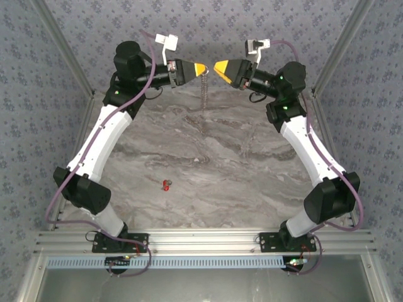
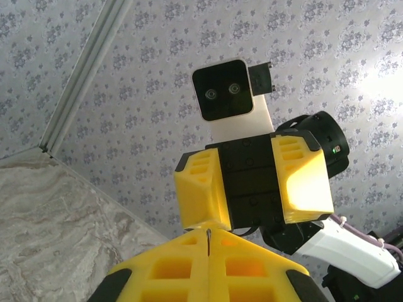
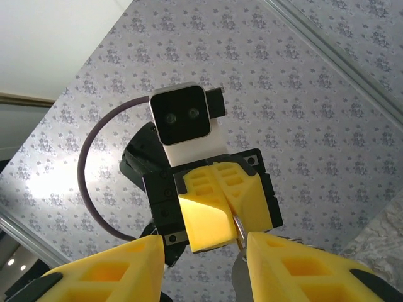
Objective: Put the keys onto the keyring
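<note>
the left gripper (image 1: 202,68) is held high over the far end of the bench (image 1: 252,163). it is closed tight on a thin metal edge that is taken to be the keyring (image 1: 204,89), and the rest of the grey loop is seen hanging straight down below the tips. the right gripper (image 1: 218,67) is pointed at it tip to tip, just beside it, with the jaws partly parted and nothing seen between them.

the keys (image 1: 166,185) are found as a small red piece lying flat on the bench. it is well apart from both grippers, down toward the near edge and a little to the left of the midline. it is judged to lie on the side of the left arm (image 1: 104,135), but that gripper is occupied with the ring. the pick is therefore judged to wait while the free right gripper stays up and closes on the ring at the left gripper's tips. the long axis of the red piece cannot be made out, as it is too small.
</note>
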You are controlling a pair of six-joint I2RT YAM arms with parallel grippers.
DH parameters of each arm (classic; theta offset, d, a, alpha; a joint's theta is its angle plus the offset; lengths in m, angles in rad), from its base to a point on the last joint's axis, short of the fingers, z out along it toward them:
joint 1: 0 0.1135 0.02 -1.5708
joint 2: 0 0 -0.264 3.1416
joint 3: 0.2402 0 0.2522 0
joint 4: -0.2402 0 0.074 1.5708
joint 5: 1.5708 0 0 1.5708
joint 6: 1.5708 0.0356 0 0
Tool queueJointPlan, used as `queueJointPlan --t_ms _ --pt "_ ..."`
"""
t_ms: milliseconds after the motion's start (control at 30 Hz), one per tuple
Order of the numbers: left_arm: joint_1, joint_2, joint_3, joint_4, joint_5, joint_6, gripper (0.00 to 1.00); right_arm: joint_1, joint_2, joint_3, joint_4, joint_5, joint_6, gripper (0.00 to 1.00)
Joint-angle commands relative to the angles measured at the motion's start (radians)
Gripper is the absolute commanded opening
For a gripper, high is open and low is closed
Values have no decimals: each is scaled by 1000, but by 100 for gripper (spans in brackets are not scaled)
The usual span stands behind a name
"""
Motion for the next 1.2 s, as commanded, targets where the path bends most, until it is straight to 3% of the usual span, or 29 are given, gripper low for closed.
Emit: queueJointPlan --t_ms 0,333,567,667,733,833,867,967,1033,1167 --pt "2 1 54 -7 48 31 0 8 15 38 -20 -15 -39 40" --pt "1 12 82 -5 60 26 0 40 45 54 -27 -6 -47 36" --pt "0 14 81 -6 67 26 0 56 52 58 -41 -2 -56 23" --pt "-1 16 81 -7 74 26 0 57 52 59 -47 7 -61 13" --pt "-3 16 81 -7 79 26 0 59 53 59 -51 14 -62 2" --pt "-4 15 82 -20 61 26 0 56 49 53 -53 33 -67 0" --pt "-3 11 80 -35 36 28 2 53 44 47 -54 44 -70 0" --pt "7 -30 22 -57 -120 19 32 38 25 17 -49 84 -83 0" --pt "19 -86 -81 46 -226 -53 48 33 15 0 -28 105 -74 0" --pt "41 -165 -250 272 -340 -220 55 35 9 -14 21 128 -52 0"
